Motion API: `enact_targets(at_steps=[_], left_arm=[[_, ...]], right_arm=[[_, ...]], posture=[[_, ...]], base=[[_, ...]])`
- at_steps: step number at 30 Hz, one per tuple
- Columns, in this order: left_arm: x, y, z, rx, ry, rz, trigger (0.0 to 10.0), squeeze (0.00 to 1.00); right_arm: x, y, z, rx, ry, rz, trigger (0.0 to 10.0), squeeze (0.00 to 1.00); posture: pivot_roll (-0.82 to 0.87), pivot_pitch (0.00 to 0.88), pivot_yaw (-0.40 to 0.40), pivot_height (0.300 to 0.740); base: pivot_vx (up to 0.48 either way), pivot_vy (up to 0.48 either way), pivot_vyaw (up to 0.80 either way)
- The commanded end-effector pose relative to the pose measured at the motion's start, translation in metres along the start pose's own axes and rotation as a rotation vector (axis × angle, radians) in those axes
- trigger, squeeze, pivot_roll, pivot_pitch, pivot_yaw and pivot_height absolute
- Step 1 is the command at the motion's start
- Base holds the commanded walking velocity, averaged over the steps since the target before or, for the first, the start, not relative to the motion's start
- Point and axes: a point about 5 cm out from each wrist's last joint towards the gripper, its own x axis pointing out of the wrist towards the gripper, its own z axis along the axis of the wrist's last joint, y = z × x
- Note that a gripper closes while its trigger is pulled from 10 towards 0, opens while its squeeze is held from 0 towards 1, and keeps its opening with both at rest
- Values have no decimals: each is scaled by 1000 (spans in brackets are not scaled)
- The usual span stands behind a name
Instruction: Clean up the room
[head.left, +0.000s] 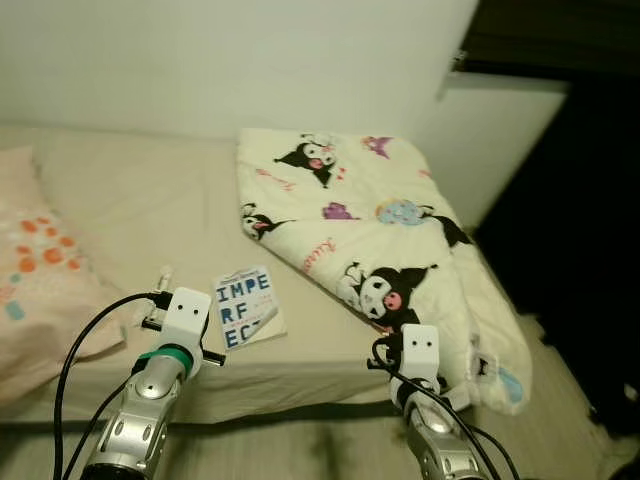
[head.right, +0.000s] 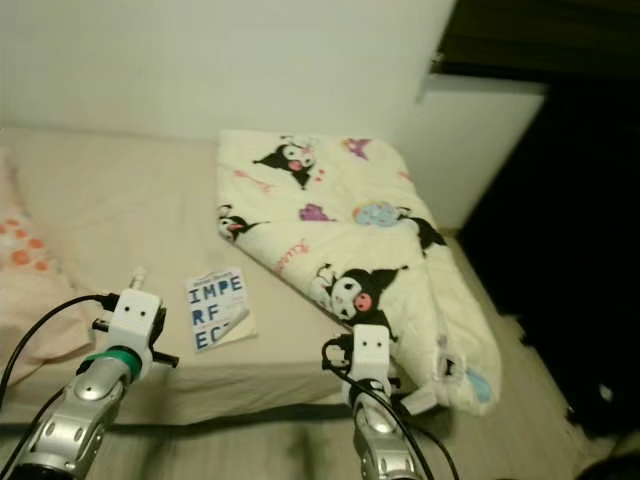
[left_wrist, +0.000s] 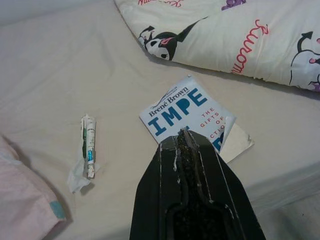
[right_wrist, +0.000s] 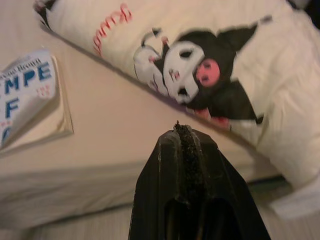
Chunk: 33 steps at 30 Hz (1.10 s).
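Note:
A white book (head.left: 245, 306) with blue letters lies near the front edge of the beige bed (head.left: 130, 200), its cover corner curled up. Left of it lies a small green and white tube (left_wrist: 89, 144) on a scrap of tissue. My left gripper (left_wrist: 182, 132) hovers just before the book, shut, with nothing in it. A folded cream blanket (head.left: 370, 215) printed with black cartoon figures covers the bed's right side and hangs over the corner. My right gripper (right_wrist: 180, 127) is shut and empty, held well above bed height in front of the blanket.
A pink pillow (head.left: 35, 285) with orange spots lies at the bed's left end. A white wall (head.left: 250, 60) runs behind the bed. To the right is a dark opening (head.left: 580, 230). A strip of floor (head.left: 300, 450) shows in front of the bed.

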Motion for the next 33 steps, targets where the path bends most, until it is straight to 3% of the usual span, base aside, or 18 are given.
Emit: enact_targets(at_steps=[1, 24, 33], left_arm=[[-1, -1, -6, -8, 33, -8, 10000, 0], [-3, -3, -10, 26, 28, -19, 10000, 0], [-7, -2, -20, 25, 51, -32, 10000, 0]], right_arm=[[-1, -1, -1, -2, 8, 5, 10000, 0], [-2, -4, -6, 26, 30, -23, 10000, 0], [-3, -3, -10, 45, 42, -44, 10000, 0]], posture=[[159, 67, -41, 740], [168, 65, -29, 740], [179, 44, -7, 740]], base=[[0, 0, 0], [0, 0, 0], [0, 0, 0]])
